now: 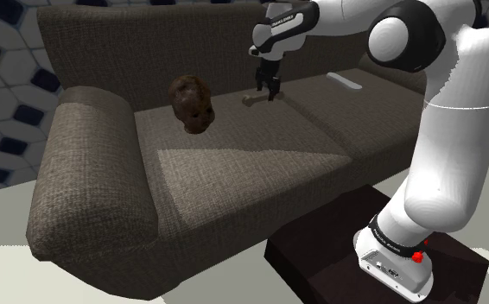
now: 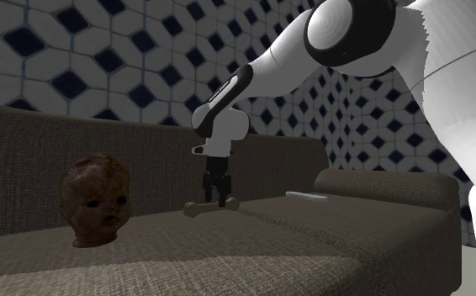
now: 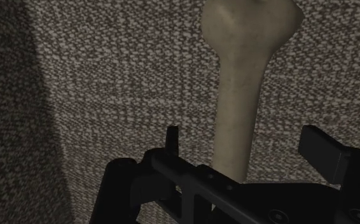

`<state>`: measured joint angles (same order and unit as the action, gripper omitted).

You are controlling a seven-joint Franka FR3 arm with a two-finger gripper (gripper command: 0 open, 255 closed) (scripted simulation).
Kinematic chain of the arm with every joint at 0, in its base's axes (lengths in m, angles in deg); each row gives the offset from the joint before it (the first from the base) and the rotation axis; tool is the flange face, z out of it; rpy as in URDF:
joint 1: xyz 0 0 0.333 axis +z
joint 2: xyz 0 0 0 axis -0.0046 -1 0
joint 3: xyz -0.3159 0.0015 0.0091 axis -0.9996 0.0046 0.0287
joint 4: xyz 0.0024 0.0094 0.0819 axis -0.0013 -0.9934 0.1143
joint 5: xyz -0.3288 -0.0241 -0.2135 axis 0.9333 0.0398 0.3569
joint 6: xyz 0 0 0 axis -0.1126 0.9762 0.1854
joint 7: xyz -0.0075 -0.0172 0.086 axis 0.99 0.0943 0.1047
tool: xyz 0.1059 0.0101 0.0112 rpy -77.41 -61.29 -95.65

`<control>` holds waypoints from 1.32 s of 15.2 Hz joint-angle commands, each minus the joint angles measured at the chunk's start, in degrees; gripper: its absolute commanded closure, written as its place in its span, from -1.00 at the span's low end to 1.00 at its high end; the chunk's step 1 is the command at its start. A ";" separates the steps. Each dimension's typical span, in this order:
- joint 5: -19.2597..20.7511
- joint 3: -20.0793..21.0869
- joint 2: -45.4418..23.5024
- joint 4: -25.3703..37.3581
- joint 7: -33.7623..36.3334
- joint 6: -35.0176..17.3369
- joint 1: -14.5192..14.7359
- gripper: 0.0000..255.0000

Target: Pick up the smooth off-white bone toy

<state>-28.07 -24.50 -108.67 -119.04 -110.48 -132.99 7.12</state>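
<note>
Off-white against coarse brown weave, one bone toy [image 1: 251, 101] lay on the seat of a sofa [image 1: 234, 173], far back by the backrest. The single white arm [image 1: 424, 129] reached over it from a dark stand [image 1: 320, 250] at the shoulder view's lower right. The black gripper [image 1: 269, 90] pointed down over the right part of the bone in that view, its tips low above the cushion.

From the wrist camera the fingers [image 3: 322, 149] stood spread, one on each side of the bone's slim shaft, with fabric showing in both gaps (neither pad touched it). The knobbed end lay beyond the fingertips. That gap could not be read from the shoulder view.

The second exterior view, low and near the seat, showed the bone lying flat on the cushion beneath the gripper. Behind the sofa it showed a wall [image 2: 102, 59] patterned in dark blue and white.

Counted on the seat were three things. There was one bone. One brown doll's head [image 1: 193, 102] rested well apart to the bone's left in both exterior views. One flat white object [image 1: 346, 82] lay farther right on the next cushion.
</note>
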 commanded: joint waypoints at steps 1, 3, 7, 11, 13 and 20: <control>-0.27 0.09 -0.62 -0.43 -0.24 -1.04 -0.10 -1.00; -0.27 0.09 -0.62 -0.43 -0.24 -1.04 -0.10 -1.00; -0.27 0.10 -0.64 -0.41 -0.22 -1.05 -0.09 1.00; -0.27 0.10 -0.65 -0.40 -0.23 -1.04 -0.10 1.00; -0.27 0.10 -0.62 -0.43 -0.24 -1.04 -0.10 1.00; 0.50 -0.21 0.92 2.86 0.41 3.69 -0.03 1.00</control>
<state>-27.68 -24.64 -108.00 -116.67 -110.11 -130.02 7.11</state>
